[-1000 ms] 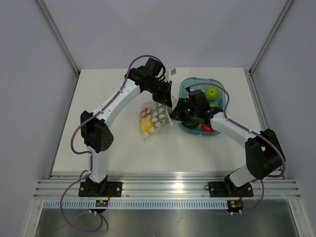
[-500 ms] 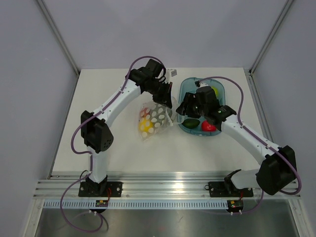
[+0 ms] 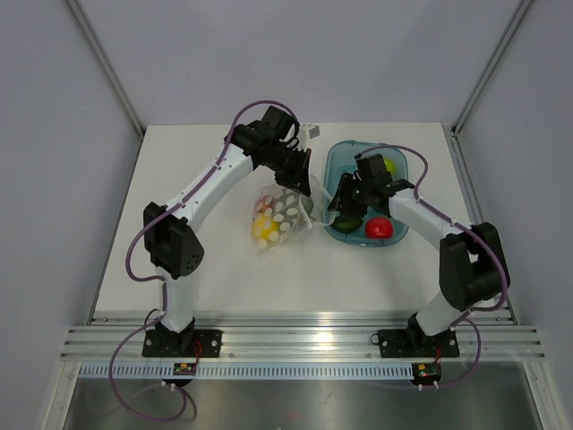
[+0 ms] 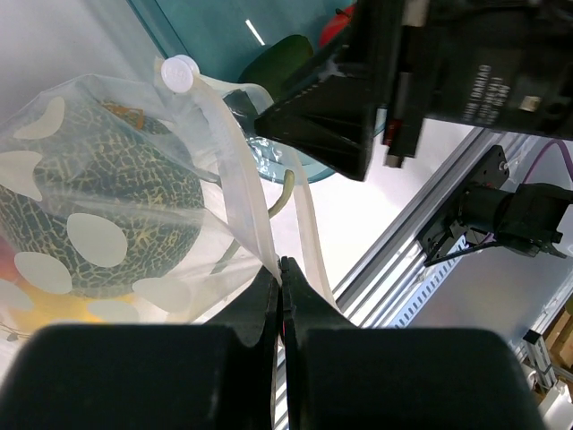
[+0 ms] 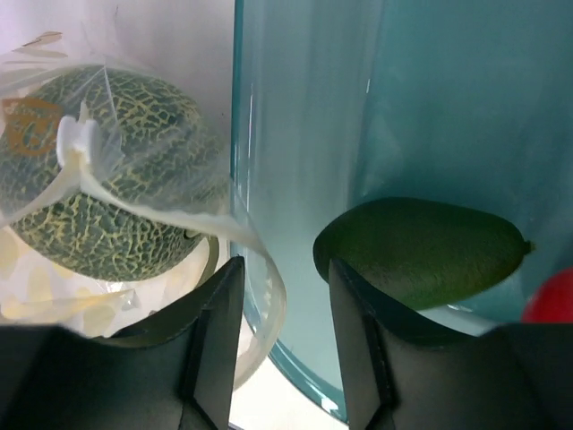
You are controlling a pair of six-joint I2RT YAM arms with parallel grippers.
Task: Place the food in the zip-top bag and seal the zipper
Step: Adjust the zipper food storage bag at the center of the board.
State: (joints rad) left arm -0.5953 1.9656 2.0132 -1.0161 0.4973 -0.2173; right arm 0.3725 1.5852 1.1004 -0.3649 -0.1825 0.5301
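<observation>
The dotted clear zip-top bag (image 3: 276, 215) lies left of the blue tray, with red and yellow food and the rough grey-green ball (image 4: 89, 224) inside. My left gripper (image 3: 304, 179) is shut on the bag's mouth edge (image 4: 282, 269), holding the zipper strip (image 4: 235, 152) up. My right gripper (image 3: 338, 199) is open and empty, low over the tray's left rim, beside the bag's mouth (image 5: 282, 305). A dark green piece (image 5: 421, 251) lies just right of its fingers. A red piece (image 3: 379, 227) lies in the tray's near end. A bright green piece (image 3: 386, 167) is mostly hidden behind the right arm.
The rigid translucent blue tray (image 3: 399, 170) stands right of the bag, its wall (image 5: 295, 134) between my right fingers. A white slider tab (image 4: 177, 72) sits on the zipper. A small white part of my left arm shows over the table's back. Aluminium rails run along the near edge.
My right arm has swung its elbow out and back, and its gripper has shifted slightly to the right. The left gripper and the bag have not moved.
</observation>
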